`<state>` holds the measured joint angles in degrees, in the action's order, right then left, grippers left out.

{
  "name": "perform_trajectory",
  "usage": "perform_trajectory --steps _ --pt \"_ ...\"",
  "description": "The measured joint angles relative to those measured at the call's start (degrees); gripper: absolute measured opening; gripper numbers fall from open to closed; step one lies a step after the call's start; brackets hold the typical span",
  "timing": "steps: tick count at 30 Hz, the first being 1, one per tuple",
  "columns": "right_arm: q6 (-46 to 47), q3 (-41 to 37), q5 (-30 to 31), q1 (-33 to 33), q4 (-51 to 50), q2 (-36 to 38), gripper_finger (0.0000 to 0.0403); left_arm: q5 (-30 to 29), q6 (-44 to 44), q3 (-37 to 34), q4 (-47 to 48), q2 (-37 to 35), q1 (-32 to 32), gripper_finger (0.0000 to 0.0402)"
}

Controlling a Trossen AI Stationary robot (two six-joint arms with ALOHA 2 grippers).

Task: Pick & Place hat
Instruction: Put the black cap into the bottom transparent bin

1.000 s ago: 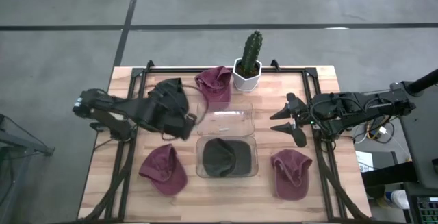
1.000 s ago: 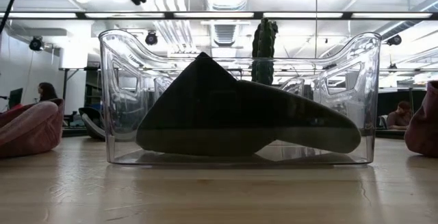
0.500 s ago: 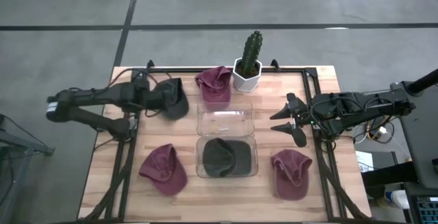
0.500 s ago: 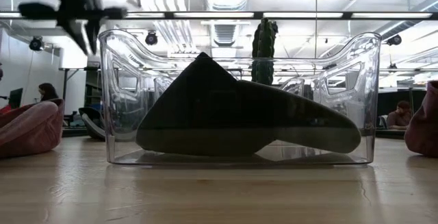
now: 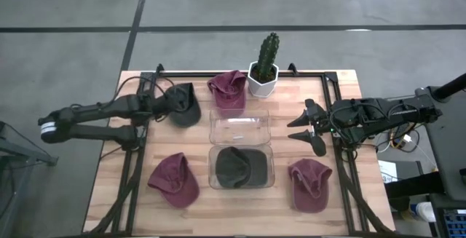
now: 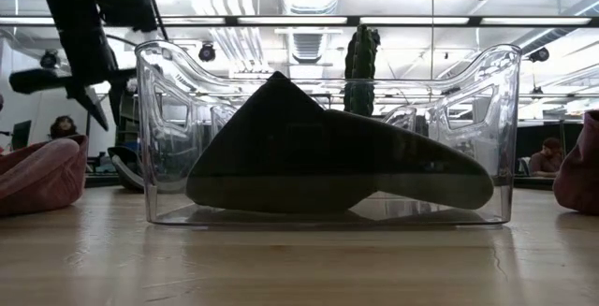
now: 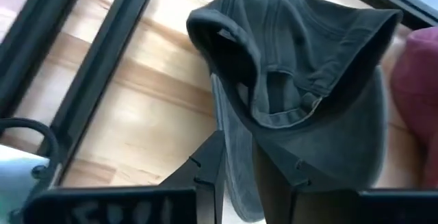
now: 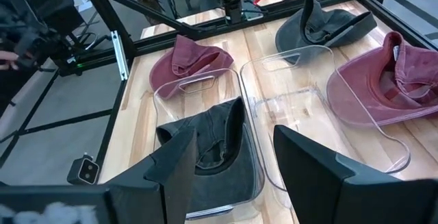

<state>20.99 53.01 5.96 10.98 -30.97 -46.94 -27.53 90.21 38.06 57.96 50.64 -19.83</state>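
Grey hat [image 7: 301,80] lies on the table's far left, beside the empty bin [image 5: 239,127]; my left gripper [image 7: 236,183] hovers above it, empty. No grasp made yet, I judge; next lower and close on the hat. Right gripper [image 8: 233,159] waits spread.

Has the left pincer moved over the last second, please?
Yes. In the high view the left pincer, empty above the dark grey hat, has pulled back from beside the empty clear bin toward the table's far-left corner.

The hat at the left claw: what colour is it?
Dark grey; the hat shows best in the left wrist view.
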Motion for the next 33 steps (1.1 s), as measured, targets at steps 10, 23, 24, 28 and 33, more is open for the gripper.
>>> perform_trajectory --steps 10,23,24,28,33 --pt "0.0 0.0 0.0 0.0 0.0 0.0 0.0192 -2.1 -0.6 -1.7 -3.9 0.2 0.0 0.0067" --pt "0.0 0.0 0.0 0.0 0.0 0.0 0.0192 -3.2 -3.2 -1.7 -3.9 1.2 0.0 0.0102" --pt "0.0 0.0 0.0 0.0 0.0 0.0 0.0192 -3.2 -3.2 -1.8 -3.9 1.4 0.0 0.0115" --pt "0.0 0.0 0.0 0.0 0.0 0.0 0.0192 -3.2 -1.9 -1.8 -4.2 2.7 -0.3 0.0174" --pt "0.0 0.0 0.0 0.0 0.0 0.0 0.0192 -3.2 -0.9 -1.8 -6.0 6.1 -0.8 0.0219"
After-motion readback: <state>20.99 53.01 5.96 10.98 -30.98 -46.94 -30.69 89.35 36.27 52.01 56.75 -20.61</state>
